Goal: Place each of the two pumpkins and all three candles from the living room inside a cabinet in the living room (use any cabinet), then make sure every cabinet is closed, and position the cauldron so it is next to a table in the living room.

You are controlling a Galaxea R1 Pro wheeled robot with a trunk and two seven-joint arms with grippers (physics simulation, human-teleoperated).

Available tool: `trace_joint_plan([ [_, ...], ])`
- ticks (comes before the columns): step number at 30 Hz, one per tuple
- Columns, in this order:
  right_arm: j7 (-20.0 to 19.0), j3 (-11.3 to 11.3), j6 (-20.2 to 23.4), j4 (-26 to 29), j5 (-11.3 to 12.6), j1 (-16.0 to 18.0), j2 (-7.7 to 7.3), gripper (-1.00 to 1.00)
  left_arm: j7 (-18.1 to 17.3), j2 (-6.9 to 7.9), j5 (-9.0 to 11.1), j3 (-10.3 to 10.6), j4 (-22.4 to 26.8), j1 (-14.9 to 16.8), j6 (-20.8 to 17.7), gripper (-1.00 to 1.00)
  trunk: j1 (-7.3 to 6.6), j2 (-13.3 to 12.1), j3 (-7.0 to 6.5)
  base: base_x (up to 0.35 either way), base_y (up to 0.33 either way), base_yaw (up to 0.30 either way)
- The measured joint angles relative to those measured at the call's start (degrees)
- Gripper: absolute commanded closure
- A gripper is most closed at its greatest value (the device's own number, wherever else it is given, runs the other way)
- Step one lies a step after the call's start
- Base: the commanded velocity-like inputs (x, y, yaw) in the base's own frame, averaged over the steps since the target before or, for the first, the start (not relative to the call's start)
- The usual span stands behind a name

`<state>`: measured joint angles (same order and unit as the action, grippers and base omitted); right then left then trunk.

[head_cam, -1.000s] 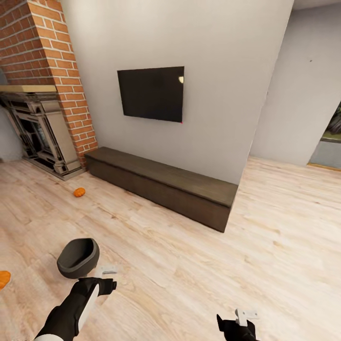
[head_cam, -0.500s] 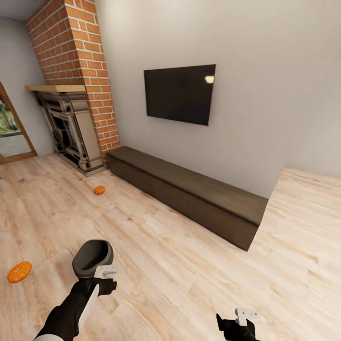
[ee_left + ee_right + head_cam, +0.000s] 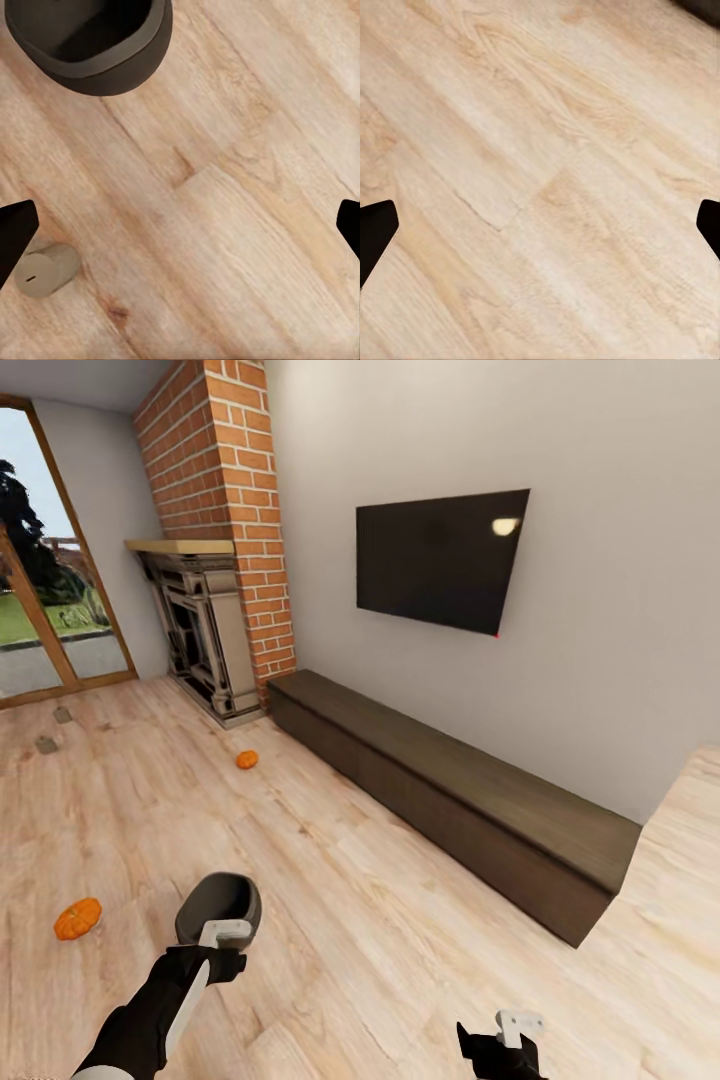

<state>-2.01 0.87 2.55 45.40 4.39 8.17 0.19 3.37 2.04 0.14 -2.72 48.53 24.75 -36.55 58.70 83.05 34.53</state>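
Nearest, both arms are seen low over the pale plank floor (image 3: 400, 920). The left tool (image 3: 180, 217) is spread wide with nothing between its fingers; the right tool (image 3: 540, 217) is likewise spread wide and empty above bare boards.

In the left wrist view one candle (image 3: 46, 270) is seen lying on its side on the floor, near one fingertip. The dark cauldron (image 3: 218, 907) is set on the floor just beyond the left tool, mouth open.

One pumpkin (image 3: 78, 918) is noted on the floor left of the cauldron, well apart. A second pumpkin (image 3: 246, 759) lies farther off, near the fireplace (image 3: 205, 630).

The cabinet (image 3: 450, 790) is stretched along the wall, all fronts shut. Above it a black television (image 3: 440, 558) is mounted.
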Motion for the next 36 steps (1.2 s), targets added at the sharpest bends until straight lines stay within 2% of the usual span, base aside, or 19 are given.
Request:
trace_joint_plan([
  [13, 0.01, 0.0, 0.0, -0.06, -0.01, 0.0, -0.02, -1.0, 0.0, -0.01, -0.07, 0.0, 0.0, 0.0, -0.01, -1.0, 0.0, 0.0, 0.0, 0.269, -0.179, 0.29],
  [19, 0.02, 0.0, -0.03, -0.07, -0.07, 0.0, 0.02, -1.0, 0.02, 0.06, -0.2, -0.01, 0.01, 0.0, -0.02, -1.0, 0.01, 0.0, 0.0, 0.231, -0.045, 0.29],
  [36, 0.02, 0.0, -0.08, -0.07, -0.09, -0.03, 0.01, -1.0, 0.01, 0.07, -0.15, -0.44, 0.61, 0.0, -0.04, -1.0, 0.03, 0.0, 0.0, 0.013, -0.001, 0.29],
])
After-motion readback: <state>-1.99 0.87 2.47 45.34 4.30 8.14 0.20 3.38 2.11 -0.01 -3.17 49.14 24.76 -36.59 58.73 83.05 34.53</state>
